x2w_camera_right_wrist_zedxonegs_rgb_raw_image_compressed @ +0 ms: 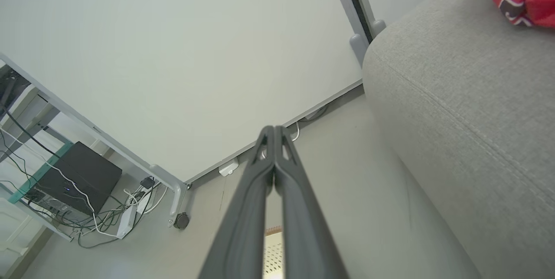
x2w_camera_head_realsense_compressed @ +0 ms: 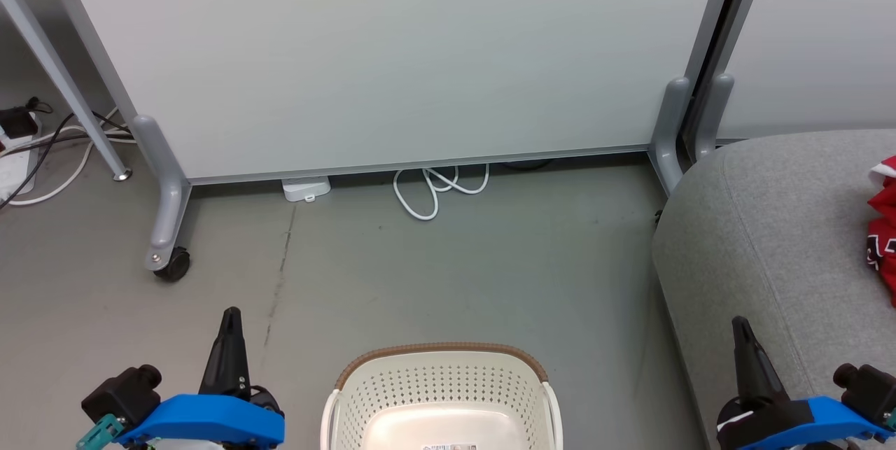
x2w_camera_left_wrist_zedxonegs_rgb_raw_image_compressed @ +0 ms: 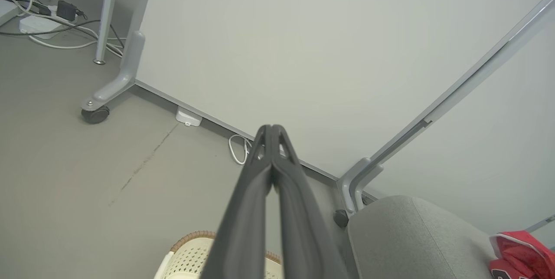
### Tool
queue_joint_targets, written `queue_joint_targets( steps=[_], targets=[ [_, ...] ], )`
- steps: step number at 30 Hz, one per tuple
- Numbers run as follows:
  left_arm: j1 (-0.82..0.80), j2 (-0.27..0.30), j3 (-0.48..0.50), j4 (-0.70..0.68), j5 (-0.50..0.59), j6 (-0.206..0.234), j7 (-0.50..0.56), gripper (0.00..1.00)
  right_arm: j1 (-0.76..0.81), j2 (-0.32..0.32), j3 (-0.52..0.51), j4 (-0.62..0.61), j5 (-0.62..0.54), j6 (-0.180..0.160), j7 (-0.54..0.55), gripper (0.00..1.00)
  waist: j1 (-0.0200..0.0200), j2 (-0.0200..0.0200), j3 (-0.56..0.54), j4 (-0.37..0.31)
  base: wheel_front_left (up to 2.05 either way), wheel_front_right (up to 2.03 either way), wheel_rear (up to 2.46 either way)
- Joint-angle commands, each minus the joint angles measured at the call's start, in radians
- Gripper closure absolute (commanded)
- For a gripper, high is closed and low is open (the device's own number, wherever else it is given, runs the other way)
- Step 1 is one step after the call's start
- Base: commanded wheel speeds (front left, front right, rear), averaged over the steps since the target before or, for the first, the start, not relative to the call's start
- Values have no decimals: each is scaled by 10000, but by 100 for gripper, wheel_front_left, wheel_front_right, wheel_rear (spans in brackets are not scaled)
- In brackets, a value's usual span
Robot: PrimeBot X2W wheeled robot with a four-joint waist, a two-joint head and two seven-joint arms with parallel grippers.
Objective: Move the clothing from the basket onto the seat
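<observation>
- My left gripper [x2w_camera_head_realsense_compressed: 231, 315] sits low on the left of the head view. Its two dark fingers point up and are pressed tight together, with nothing between them.
- My right gripper [x2w_camera_head_realsense_compressed: 740, 327] sits low on the right in the same pose. It is closed too and holds nothing. Its tip shows in front of the grey side of the seat [x2w_camera_head_realsense_compressed: 770, 226].
- Each gripper has a blue mount [x2w_camera_head_realsense_compressed: 210, 422] behind its fingers. The arms are cut off by the bottom edge.
- The clothing [x2w_camera_head_realsense_compressed: 883, 219] lies on top of the seat, at the far right edge of the head view. I see only part of it: red cloth, a bit of white trim and some black and white marks I cannot read. I cannot tell if it is one piece or two.
- The basket [x2w_camera_head_realsense_compressed: 441, 350] stands on the floor [x2w_camera_head_realsense_compressed: 490, 261] between my two grippers. Only its far half shows: the brown rim band, the wall full of holes and a pale bare bottom. A small label at the bottom edge is too tiny to read.
- The seat is right of the basket, not touching it, and has a seam along its top.
- The floor is grey with a thin crack line.
- Behind stands a big pale board [x2w_camera_head_realsense_compressed: 392, 51] on grey legs with a black wheel [x2w_camera_head_realsense_compressed: 173, 264].
- A white cable [x2w_camera_head_realsense_compressed: 430, 192] loops under the board, near a small white box [x2w_camera_head_realsense_compressed: 306, 189].
</observation>
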Motion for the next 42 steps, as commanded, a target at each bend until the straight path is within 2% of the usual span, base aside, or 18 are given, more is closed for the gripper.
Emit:
queue_joint_targets(
  steps=[1, 21, 42],
  targets=[
    [-342, 3, 64, -195, -289, -28, 54, 100, -359, -40, -34, -181, 331, 2, 64, 100, 0, -1, 2, -6, 0, 0, 0],
    [-500, 2, 429, -325, -2931, -49, 758, 100, -533, -42, -110, -333, 3083, 3, 771, 100, 0, -1, 48, -144, 0, 0, 0],
    [-617, 2, 740, -430, -5196, -69, 1359, 100, -674, -43, -179, -451, 5448, 3, 1378, 100, 0, -1, 97, -288, 0, 0, 0]
  ],
)
